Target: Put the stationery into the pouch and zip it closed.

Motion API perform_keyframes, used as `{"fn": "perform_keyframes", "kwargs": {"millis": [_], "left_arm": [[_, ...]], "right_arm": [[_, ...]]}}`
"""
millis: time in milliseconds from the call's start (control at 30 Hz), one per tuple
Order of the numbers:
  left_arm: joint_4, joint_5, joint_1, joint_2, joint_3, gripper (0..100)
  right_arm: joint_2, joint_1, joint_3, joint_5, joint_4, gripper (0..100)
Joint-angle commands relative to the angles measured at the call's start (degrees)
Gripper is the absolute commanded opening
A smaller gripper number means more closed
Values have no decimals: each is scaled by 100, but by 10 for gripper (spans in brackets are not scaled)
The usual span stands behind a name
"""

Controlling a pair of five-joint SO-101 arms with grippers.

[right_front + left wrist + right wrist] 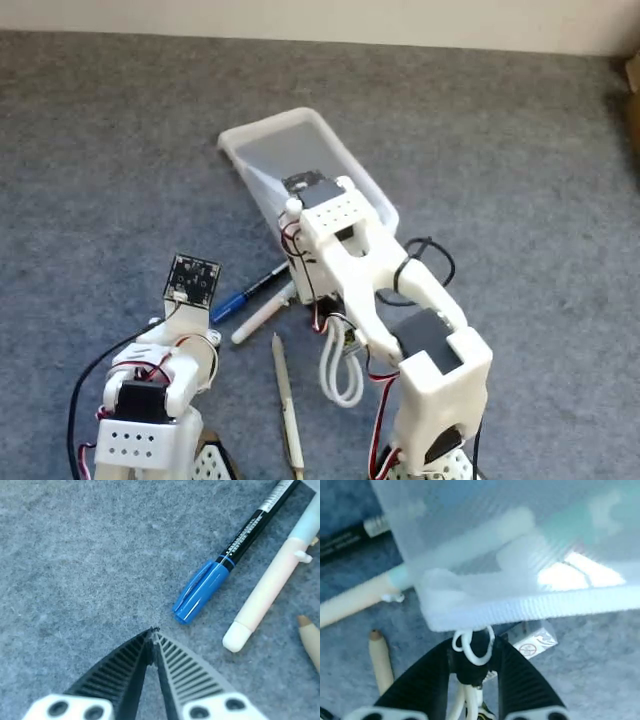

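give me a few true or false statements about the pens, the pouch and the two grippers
1. The left gripper is shut and holds nothing. True.
2. The marker has a red cap. False: its cap is blue.
3. The beige pen lies inside the pouch. False: it lies on the grey table surface, apart from the pouch.
4. The right gripper is at the pouch's edge. True.
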Motion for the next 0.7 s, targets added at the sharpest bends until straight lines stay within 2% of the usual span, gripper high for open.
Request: {"fn": "perform_keyframes", "kwargs": {"millis": [0,100,233,433,500,667], "left_arm": [[44,53,-75,-66,127,5],[44,53,-75,-66,127,5],[44,53,-75,-66,127,5],[44,53,-75,-66,127,5],[44,53,-75,-66,127,5],[44,53,-75,-66,127,5]], "right_arm": [[-31,57,-514,220,532,67],[-31,57,-822,229,1051,147],[-31,66,-1033,519,1174,149],[-40,48,-1033,519,1156,149],[-31,48,-1033,510,936,133],[-22,48,-1024,536,277,6]]}}
